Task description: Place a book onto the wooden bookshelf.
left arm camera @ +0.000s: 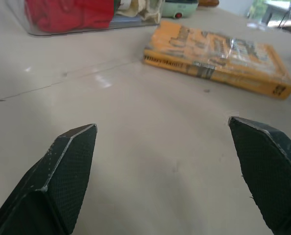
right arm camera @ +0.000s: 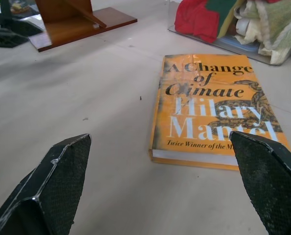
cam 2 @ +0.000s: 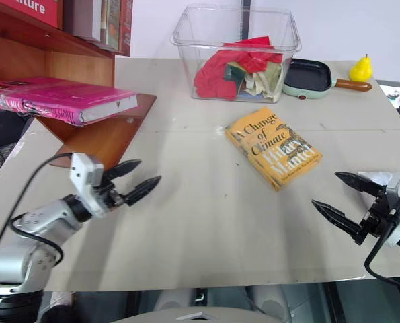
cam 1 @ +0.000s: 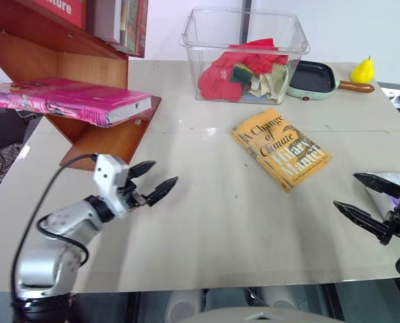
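The thick pink book (cam 1: 68,99) lies flat on a board of the wooden bookshelf (cam 1: 112,138) at the table's far left, white page edges facing the table's middle. My left gripper (cam 1: 154,180) hovers low over the table in front of the shelf, open and empty, pointing toward the table's centre. At the near right edge my right gripper (cam 1: 364,195) is open and empty too, aimed at the yellow-orange book (right arm camera: 216,110). Neither gripper touches the pink book.
A yellow-orange "A Change of Climate" book (cam 1: 280,148) lies flat mid-table. Behind it stands a clear plastic bin (cam 1: 245,54) of cloths, with a small green pan (cam 1: 314,79) and a yellow pear (cam 1: 363,70) at the far right. Red books (cam 1: 112,20) stand on the upper shelf.
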